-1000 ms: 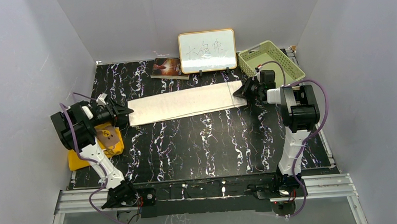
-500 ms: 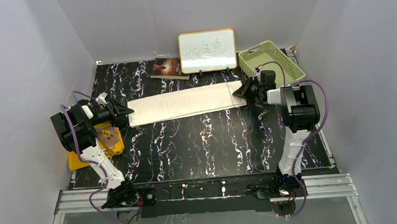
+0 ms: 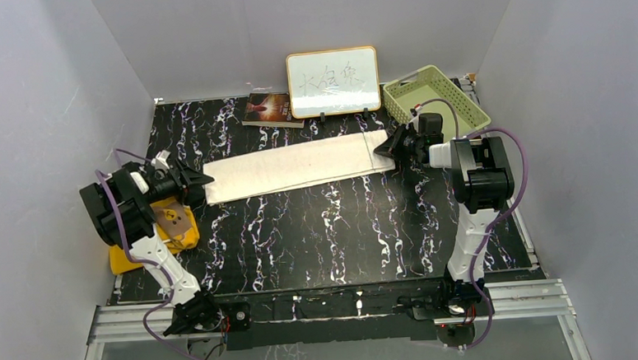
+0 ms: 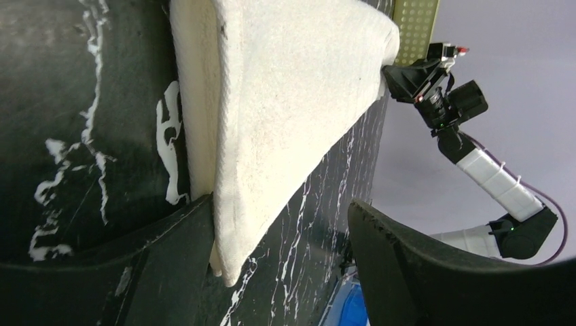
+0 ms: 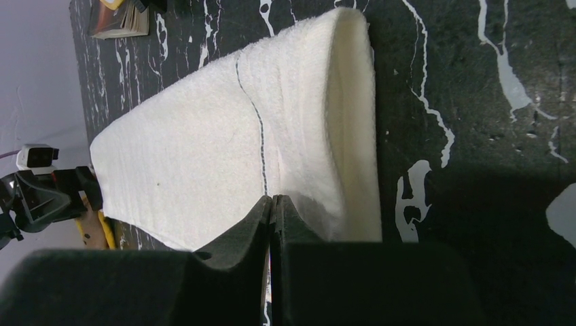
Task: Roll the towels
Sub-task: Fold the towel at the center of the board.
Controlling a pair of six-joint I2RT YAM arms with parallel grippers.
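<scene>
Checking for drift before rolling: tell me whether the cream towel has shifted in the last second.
No. The cream towel still sits just in front of the whiteboard, with no noticeable shift.

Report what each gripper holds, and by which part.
Right gripper: shut on top of the cream-white towel's right end, holding nothing. Left gripper: open around the towel's left end, holding nothing.

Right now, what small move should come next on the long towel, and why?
Probably back the left gripper away from the left end of the cream towel: its jaws stand open around that edge, while the right gripper is shut on top of the other end.
</scene>
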